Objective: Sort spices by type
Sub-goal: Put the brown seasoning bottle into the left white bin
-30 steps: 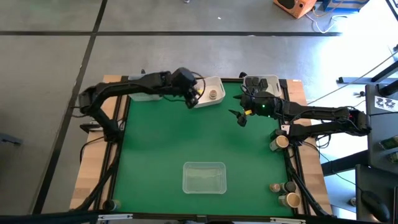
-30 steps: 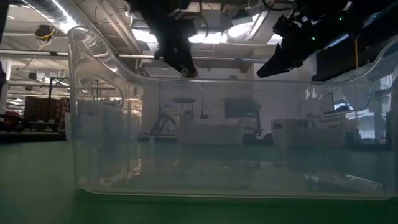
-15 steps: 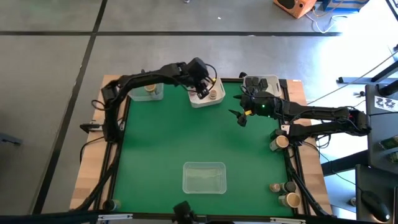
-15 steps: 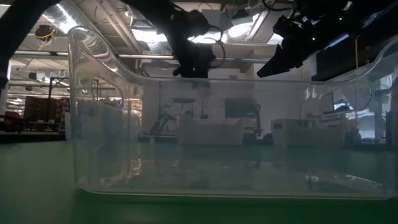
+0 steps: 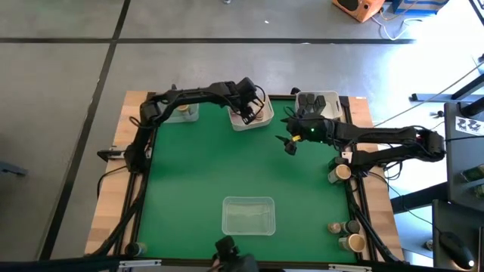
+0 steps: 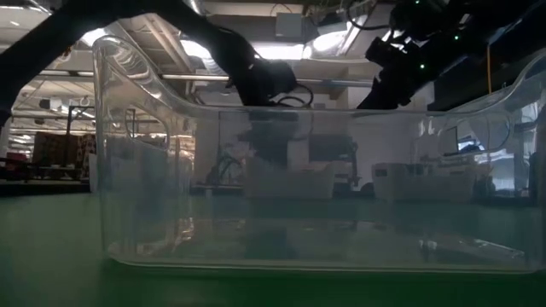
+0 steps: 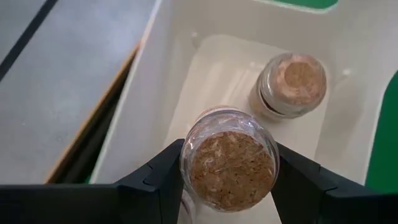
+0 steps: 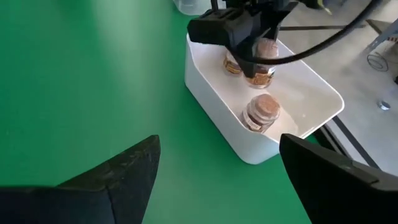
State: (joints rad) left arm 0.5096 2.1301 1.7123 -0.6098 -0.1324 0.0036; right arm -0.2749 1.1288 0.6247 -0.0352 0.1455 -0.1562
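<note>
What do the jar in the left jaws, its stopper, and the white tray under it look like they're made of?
Jar: clear and glossy, likely glass. Its stopper: speckled tan, matte, apparently cork. White tray: smooth, opaque, rounded corners, probably moulded plastic.

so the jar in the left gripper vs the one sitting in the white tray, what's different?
The held jar is clamped between the left gripper's fingers, above the white tray; the loose jar rests on the tray floor, untouched. The held jar's cork top looks darker brown; the loose jar's looks paler, pinkish. Both are small round clear jars with cork tops, both upright, both within that tray's walls.
</note>
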